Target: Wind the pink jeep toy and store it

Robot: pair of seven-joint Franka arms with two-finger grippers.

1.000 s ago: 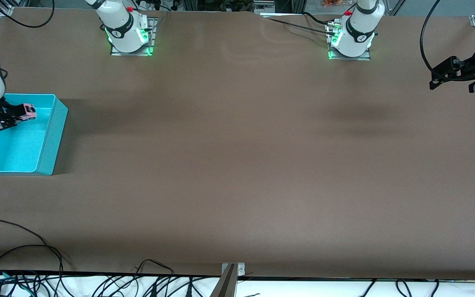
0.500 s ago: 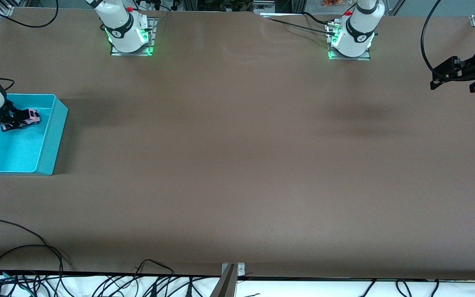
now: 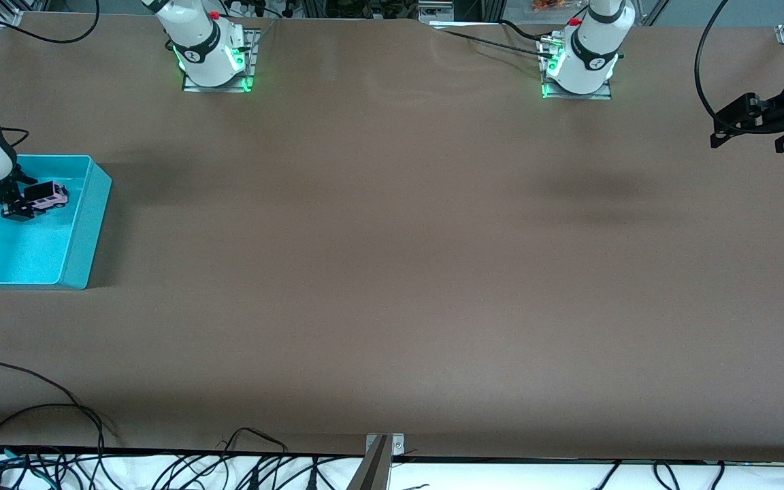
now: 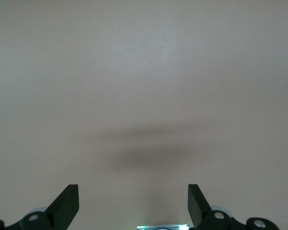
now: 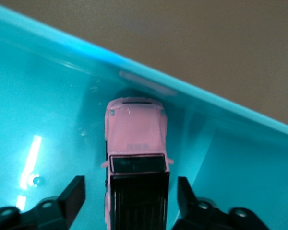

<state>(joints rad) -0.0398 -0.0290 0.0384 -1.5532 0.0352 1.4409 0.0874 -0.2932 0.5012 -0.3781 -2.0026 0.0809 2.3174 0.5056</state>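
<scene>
Two grippers, one job left: in the front view my right gripper point(image 3: 24, 203) sits low inside the turquoise bin point(image 3: 82, 235) at the right arm's end of the table point(image 3: 392, 272), the pink jeep toy point(image 3: 48, 195) between its parted fingers. My left gripper point(image 3: 729, 129) waits over the table's other end.

Left wrist view: fingers wide, nothing held, bare table.

Right wrist view: the jeep rests on the bin floor near a wall, fingers clear of it. Storing looks done; next I lift straight out, minding that wall.

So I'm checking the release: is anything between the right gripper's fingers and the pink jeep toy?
Nothing. In the right wrist view the right gripper is open, a bare gap either side of the pink jeep toy in the turquoise bin.
</scene>
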